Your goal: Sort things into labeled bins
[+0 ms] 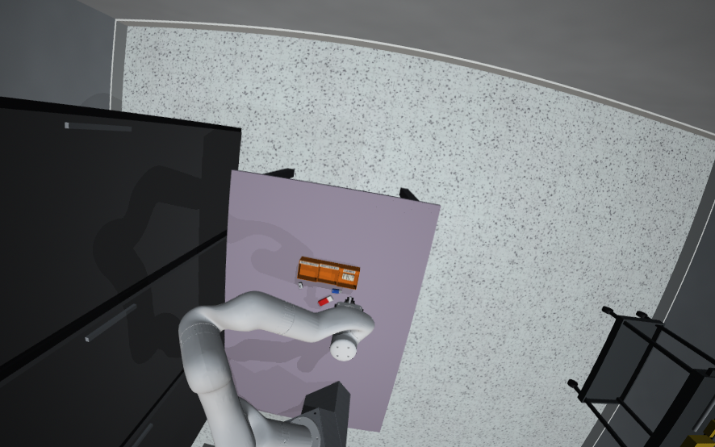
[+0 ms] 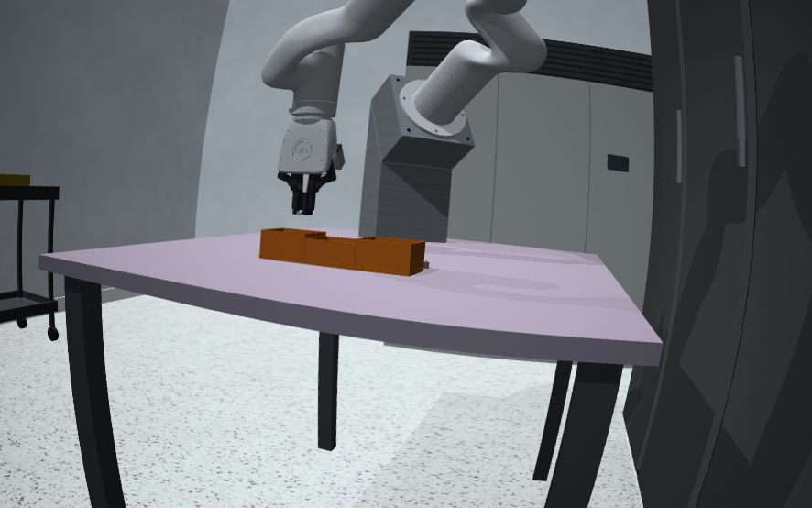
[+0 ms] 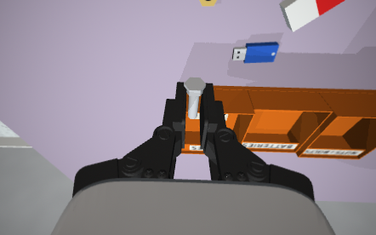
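Observation:
My gripper point(image 1: 349, 300) point(image 2: 302, 211) point(image 3: 193, 97) is shut on a grey hex-head bolt point(image 3: 193, 104), held head outward above the table, beside the bins. Three orange bins stand joined in a row: the nuts+bolts bin point(image 1: 308, 272) point(image 2: 382, 255), the batteries bin point(image 1: 328, 273) point(image 2: 330, 250), and an end bin point(image 1: 348, 279) point(image 2: 281, 245) whose label I cannot read fully. A blue USB stick point(image 1: 336, 290) point(image 3: 261, 53) and a red and white block point(image 1: 324, 301) point(image 3: 304, 13) lie on the table. A yellow nut point(image 3: 208, 2) is cut off by the wrist view's top edge.
A small grey thing point(image 1: 300, 285) point(image 2: 426, 265) lies by the nuts+bolts end of the row. A pale patch shows inside the end bin, too small to make out. The bins stand on the mauve table point(image 1: 271, 210) point(image 2: 491, 309). A dark cabinet point(image 1: 43, 222) stands beside the table.

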{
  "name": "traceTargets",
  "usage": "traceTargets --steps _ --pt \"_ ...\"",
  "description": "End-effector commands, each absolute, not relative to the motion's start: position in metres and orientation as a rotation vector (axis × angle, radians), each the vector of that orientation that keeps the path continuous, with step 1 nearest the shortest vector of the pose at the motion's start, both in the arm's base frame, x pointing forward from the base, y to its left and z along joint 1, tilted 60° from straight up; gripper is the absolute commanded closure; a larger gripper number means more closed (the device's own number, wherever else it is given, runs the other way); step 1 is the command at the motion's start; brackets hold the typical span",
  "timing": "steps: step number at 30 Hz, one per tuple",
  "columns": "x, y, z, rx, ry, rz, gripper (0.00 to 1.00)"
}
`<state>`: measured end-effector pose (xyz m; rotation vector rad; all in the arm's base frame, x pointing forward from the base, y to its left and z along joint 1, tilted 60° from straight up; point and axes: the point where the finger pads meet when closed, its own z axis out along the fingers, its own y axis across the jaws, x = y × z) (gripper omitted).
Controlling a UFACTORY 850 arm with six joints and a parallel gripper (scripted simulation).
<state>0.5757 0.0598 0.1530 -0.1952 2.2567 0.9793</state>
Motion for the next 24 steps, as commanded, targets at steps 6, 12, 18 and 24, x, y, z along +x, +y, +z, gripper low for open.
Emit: traceTargets --steps 6,12,18,24 --pt "0.571 0.097 0.201 -0.194 2.257 0.977 1.00" --pt "0.569 0.112 0.220 -0.194 2.257 0.977 1.00" --pt "0.566 0.135 0.248 -0.194 2.257 0.977 1.00" --pt "0.564 0.145 0.261 -0.304 2.225 0.925 1.00"
